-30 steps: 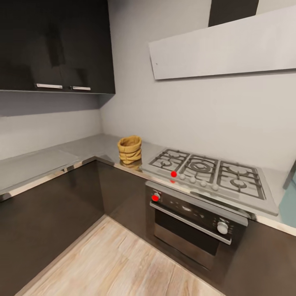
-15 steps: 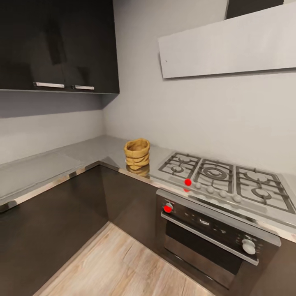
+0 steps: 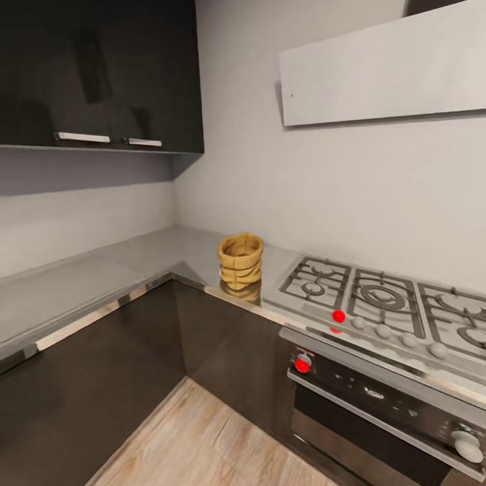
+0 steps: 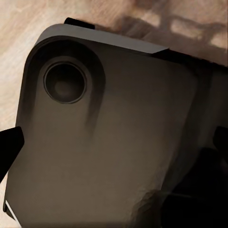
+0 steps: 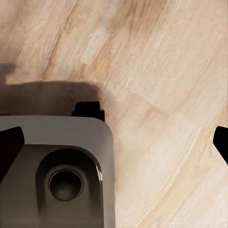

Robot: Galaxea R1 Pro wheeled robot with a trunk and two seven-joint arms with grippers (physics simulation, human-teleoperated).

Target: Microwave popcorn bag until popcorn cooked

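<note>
Where the bench [image 3: 101, 283] turns its corner, the popcorn bag [image 3: 240, 262] stands upright, mouth upward, just beside the hob [image 3: 378, 304]; both grippers' fingertips sit wide apart over wooden floor [image 5: 156, 71].

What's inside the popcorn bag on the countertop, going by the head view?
The popcorn bag stands upright and open-topped on the countertop beside the hob. Through its mouth only the tan inner wall shows; no popcorn is visible, and the bottom is hidden by the rim.
</note>
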